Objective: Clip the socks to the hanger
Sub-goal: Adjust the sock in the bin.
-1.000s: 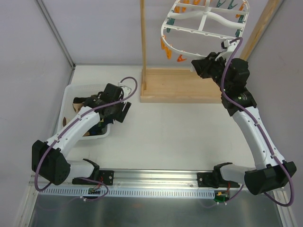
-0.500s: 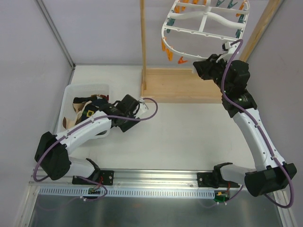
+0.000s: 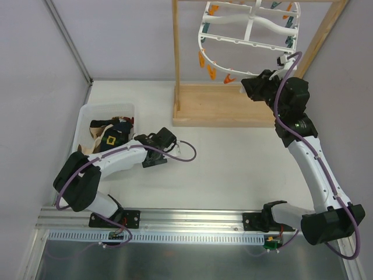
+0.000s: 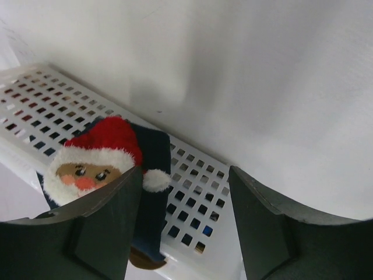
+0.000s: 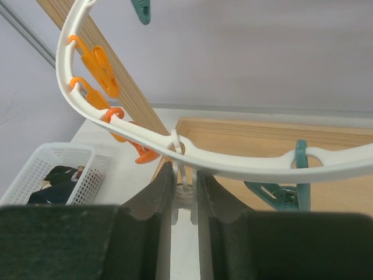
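The white oval hanger (image 3: 250, 29) hangs from the wooden stand, with orange and teal pegs round its rim. My right gripper (image 3: 252, 86) is up at its near rim. In the right wrist view the right gripper (image 5: 185, 178) is shut on a white peg (image 5: 186, 198) that hangs from the hanger rim (image 5: 245, 166). Several dark socks (image 3: 109, 135) lie in the white basket (image 3: 87, 112). My left gripper (image 3: 150, 158) is low over the table just right of the basket, open and empty. The left wrist view shows a navy Santa sock (image 4: 108, 154) against the basket's perforated wall (image 4: 204, 192).
The light wooden stand has a flat base (image 3: 221, 105) and an upright post (image 3: 176, 52) left of the hanger. Orange pegs (image 5: 99, 58) and a teal peg (image 5: 280, 189) hang beside my right fingers. Grey walls close the left and back sides.
My left arm has moved down closer to the table beside the basket. The hanger and my right gripper have shifted slightly.
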